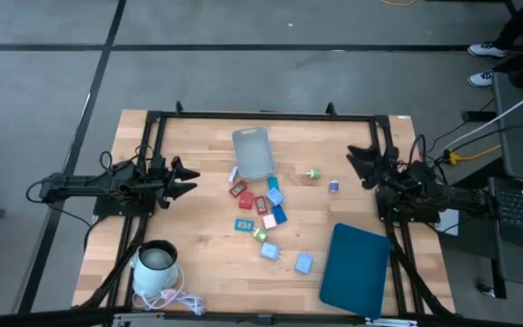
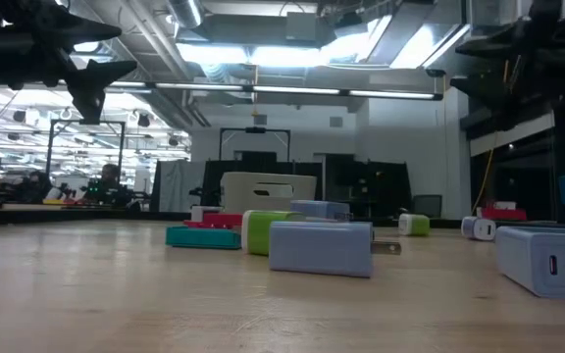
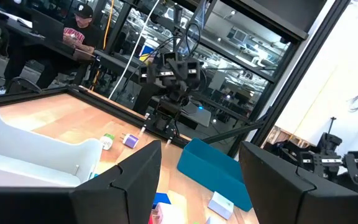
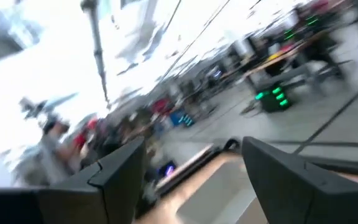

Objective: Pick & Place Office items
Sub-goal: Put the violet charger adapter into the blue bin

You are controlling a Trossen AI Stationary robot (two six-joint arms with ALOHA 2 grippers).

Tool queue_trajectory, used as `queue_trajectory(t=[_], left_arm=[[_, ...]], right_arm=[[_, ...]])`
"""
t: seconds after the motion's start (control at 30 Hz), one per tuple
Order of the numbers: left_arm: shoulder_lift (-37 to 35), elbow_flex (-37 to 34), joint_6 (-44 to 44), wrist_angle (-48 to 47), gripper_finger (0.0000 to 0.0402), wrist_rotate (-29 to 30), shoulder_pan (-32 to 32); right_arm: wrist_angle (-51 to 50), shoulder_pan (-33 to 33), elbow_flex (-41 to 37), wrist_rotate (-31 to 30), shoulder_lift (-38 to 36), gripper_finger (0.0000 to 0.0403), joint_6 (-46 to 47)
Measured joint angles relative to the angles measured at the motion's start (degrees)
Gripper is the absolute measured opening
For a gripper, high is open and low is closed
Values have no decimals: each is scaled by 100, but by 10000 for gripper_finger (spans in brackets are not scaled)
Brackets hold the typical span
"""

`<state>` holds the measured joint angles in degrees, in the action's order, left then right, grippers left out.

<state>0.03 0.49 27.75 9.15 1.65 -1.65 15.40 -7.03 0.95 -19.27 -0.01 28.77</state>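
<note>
Both grippers open, empty: left gripper (image 1: 192,179) left of grey bin (image 1: 252,152), right gripper (image 1: 356,163) right of it. Office items (image 1: 268,216) bunched just below bin; risk: fingers catch two pieces or knock neighbours aside.

In the high view the items (image 1: 263,213) crowd the frame's centre, with the bin (image 1: 252,152) just above them. The tray (image 1: 354,266) fills the lower right and a white pot (image 1: 156,265) the lower left. Bare surface (image 1: 198,136) lies open at centre left and upper right.

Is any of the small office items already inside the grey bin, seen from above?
No, the grey bin looks empty, and the office items lie scattered on the table beside it.
</note>
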Motion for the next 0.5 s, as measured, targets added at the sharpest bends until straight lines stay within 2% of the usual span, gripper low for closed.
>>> queue_trajectory(t=[0.17,0.33,0.5], left_arm=[[0,1,1,0,212,0,0],[0,0,-2,13,212,99,2],[0,0,161,402,212,937,0]], right_arm=[[9,0,0,-836,0,271,496],[51,0,0,-837,0,271,1611],[518,0,0,-700,119,271,2001]])
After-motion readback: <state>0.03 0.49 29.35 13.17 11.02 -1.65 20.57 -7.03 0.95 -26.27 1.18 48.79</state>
